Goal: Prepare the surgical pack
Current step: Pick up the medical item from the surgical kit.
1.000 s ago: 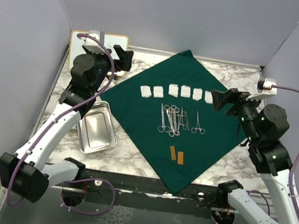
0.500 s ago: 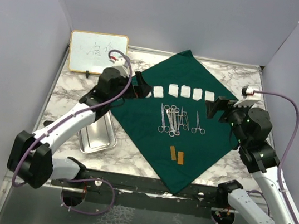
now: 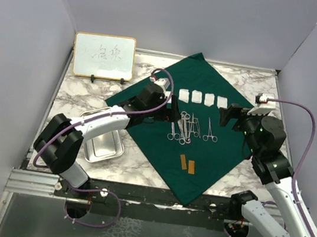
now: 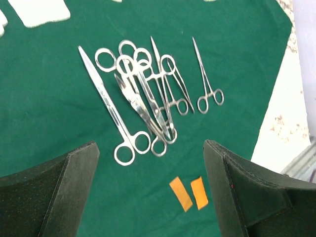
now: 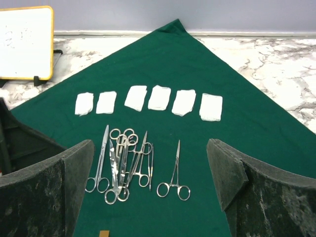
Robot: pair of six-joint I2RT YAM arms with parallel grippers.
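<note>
Top external view: the green cloth [image 3: 216, 154] lies spread as a diamond on the marble desk [image 3: 81, 98], with a whiteboard [image 3: 103, 56] standing at the far left.
On the cloth: a far row of gauze squares [image 3: 203, 98], the instruments [image 3: 184, 127] piled loosely in the middle with one clamp apart on the right, and two orange strips [image 3: 187, 164] nearer the arms.
Steel tray [image 3: 104, 143]: empty, off the cloth, on the desk just beside the cloth's left edge.
Left tool [image 3: 171, 110]: over the cloth's left half, near the instruments.
Right tool [image 3: 230, 114]: over the cloth's right side, near the last gauze square.
Left wrist view: fingers spread wide with nothing between them, the instrument pile ahead.
Right wrist view: fingers spread wide and empty; six gauze squares show in the row beyond the instruments.
Instrument handling: probably stiff, slick and thin, lying flat and tangled, so they are best pinched across the shanks near the ring handles, one at a time.
Gauze handling: likely light and limp, so pinch an edge.
Cloth handling: soft and likely to drag, so take it by a corner.
</note>
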